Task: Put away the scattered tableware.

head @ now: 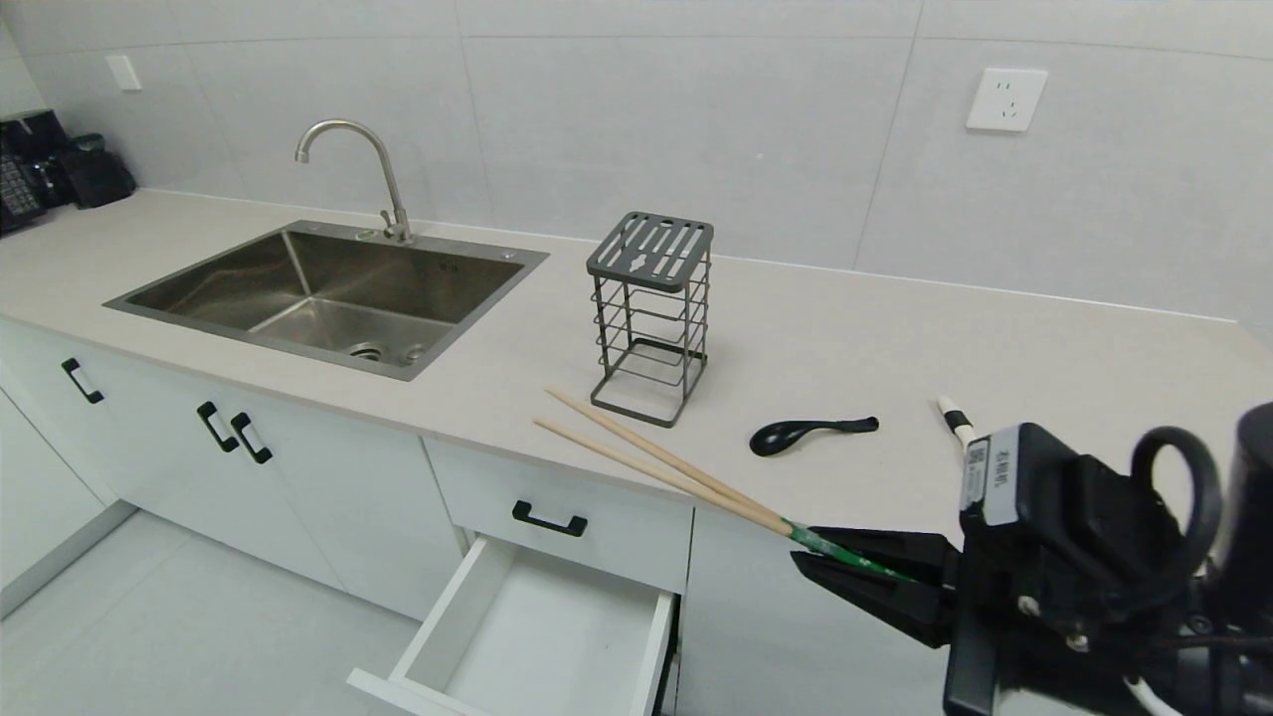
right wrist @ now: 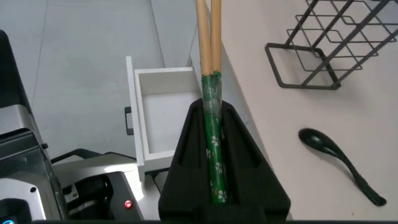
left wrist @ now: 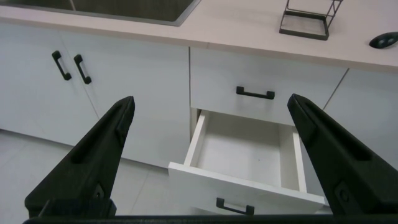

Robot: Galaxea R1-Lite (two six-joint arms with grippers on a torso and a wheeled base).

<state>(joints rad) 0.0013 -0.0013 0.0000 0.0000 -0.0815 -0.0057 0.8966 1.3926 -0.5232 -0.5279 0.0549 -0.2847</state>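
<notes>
Chopsticks [head: 666, 462], clenched by their green ends in the right gripper [head: 865, 572], hang over the counter [head: 845, 328] edge in front of the wire rack [head: 651, 318] in the head view, with a black spoon [head: 811, 433] beside the rack and a white-tipped item [head: 953, 416] past it half hidden by the arm. This looks like mid-carry, and next they likely need lowering into the open drawer [head: 537, 636] below the rack. In the left wrist view the left gripper [left wrist: 211, 102] gapes empty toward that drawer, and in the right wrist view the chopsticks' green ends show between the fingers.
</notes>
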